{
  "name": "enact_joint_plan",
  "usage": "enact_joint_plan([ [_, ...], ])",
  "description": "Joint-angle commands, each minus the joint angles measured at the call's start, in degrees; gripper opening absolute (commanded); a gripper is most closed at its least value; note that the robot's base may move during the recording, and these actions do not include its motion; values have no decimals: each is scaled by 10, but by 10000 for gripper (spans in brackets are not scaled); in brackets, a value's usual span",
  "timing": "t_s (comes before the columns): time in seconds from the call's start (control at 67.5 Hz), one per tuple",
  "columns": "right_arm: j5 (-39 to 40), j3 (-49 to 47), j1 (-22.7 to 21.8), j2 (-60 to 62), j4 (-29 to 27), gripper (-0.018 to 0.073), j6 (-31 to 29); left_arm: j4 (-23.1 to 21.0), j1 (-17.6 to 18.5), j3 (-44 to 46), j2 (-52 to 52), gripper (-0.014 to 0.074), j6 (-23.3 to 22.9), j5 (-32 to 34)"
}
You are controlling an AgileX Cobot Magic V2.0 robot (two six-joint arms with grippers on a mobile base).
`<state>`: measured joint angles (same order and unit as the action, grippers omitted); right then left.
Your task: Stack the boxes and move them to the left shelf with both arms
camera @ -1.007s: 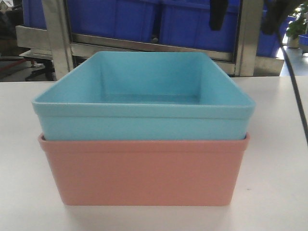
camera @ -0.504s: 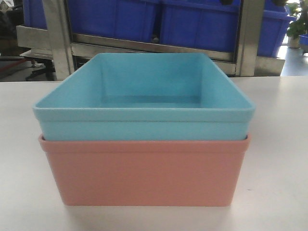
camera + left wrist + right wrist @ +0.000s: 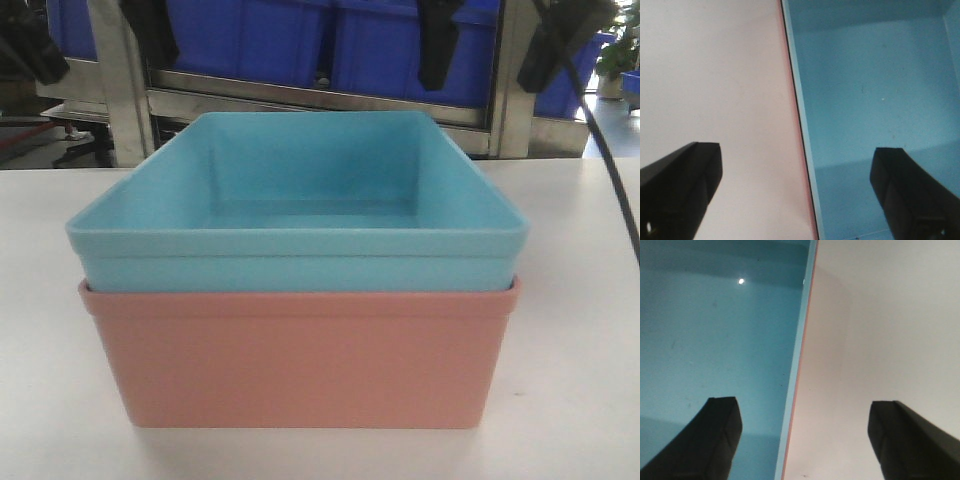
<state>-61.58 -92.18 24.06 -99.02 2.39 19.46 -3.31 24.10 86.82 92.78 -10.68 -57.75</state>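
The light blue box [image 3: 300,200] sits nested inside the salmon pink box [image 3: 300,355] on the white table, both upright. My left gripper [image 3: 105,68] hangs open above the stack's left wall. In the left wrist view [image 3: 797,157] one finger is over the table and the other over the blue box's inside [image 3: 875,90], with the pink rim [image 3: 790,100] between them. My right gripper [image 3: 481,86] hangs open above the right wall. In the right wrist view [image 3: 801,410] it straddles the blue rim [image 3: 802,340] in the same way. The left shelf's roller rails are out of view.
A stainless-steel frame [image 3: 320,95] stands right behind the table and holds dark blue crates [image 3: 400,45]. A black cable [image 3: 615,190] hangs down at the right over the table [image 3: 570,380]. A potted plant [image 3: 612,55] stands at the far right.
Half a second ago only the right gripper's fingers showed in the front view. Now both grippers are in view at the top, open, over the stack's two side walls. The pink box has not moved, but the blue box has sunk slightly deeper into it.
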Motion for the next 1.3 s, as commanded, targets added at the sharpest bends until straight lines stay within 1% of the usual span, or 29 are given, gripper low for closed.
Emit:
enact_joint_plan([
  [0.0, 28, -17, -1, 11, -1, 625, -7, -3, 5, 50, 16, 504, -4, -3],
  [0.104, 28, -17, -1, -8, -6, 625, -7, -2, 5, 72, 57, 504, -4, -9],
  [0.296, 34, -17, -1, -46, -13, 625, -7, 1, 5, 72, 110, 504, -9, 3],
  [0.415, 35, -17, -1, -69, -16, 625, -7, 1, 5, 72, 132, 504, -22, 17],
  [0.652, 36, -16, -1, -108, -28, 625, -7, 3, 9, 72, 157, 503, -22, 38],
  [0.874, 72, 4, -1, -118, -31, 625, -7, 4, 18, 72, 169, 503, -22, 67],
  [1.096, 104, 36, -1, -118, -31, 625, -7, 4, 18, 71, 192, 503, -22, 68],
  [1.288, 113, 41, -1, -119, -31, 625, -7, 2, 21, 71, 210, 503, -22, 69],
])
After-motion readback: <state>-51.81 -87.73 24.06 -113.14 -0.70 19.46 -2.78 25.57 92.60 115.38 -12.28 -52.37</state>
